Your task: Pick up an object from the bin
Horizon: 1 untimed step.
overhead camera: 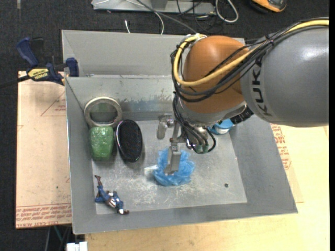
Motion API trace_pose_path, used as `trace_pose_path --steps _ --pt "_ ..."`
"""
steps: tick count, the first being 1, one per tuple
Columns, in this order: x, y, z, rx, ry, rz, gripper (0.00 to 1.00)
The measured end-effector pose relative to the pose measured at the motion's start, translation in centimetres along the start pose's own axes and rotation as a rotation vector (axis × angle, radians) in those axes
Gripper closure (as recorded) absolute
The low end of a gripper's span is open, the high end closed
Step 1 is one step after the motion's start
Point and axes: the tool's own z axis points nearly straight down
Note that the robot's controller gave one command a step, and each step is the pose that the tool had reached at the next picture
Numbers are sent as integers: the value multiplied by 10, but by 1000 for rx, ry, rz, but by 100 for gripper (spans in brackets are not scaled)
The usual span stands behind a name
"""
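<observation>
A grey metal bin (214, 184) is seen from above. The robot arm's end effector (172, 163) is down in the middle of the bin, pressed onto a crumpled bright blue wad (184, 175) of what looks like cloth or thin plastic. Whether the end effector is open or closed cannot be told. The wad lies on the bin floor, a little toward the near edge, low and rumpled, with loose folds spreading around the end effector. To grasp it well, the end effector probably needs to close on the thickest bunch of folds and rise straight up, since thin edges could slip free. A black oval brush (129, 140) lies nearby to the left, apart from the wad, so there is room
</observation>
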Motion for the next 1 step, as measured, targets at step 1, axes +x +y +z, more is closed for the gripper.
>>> trace_pose_path --steps 1 --pt "-2 -1 -3 -1 -8 4 0"
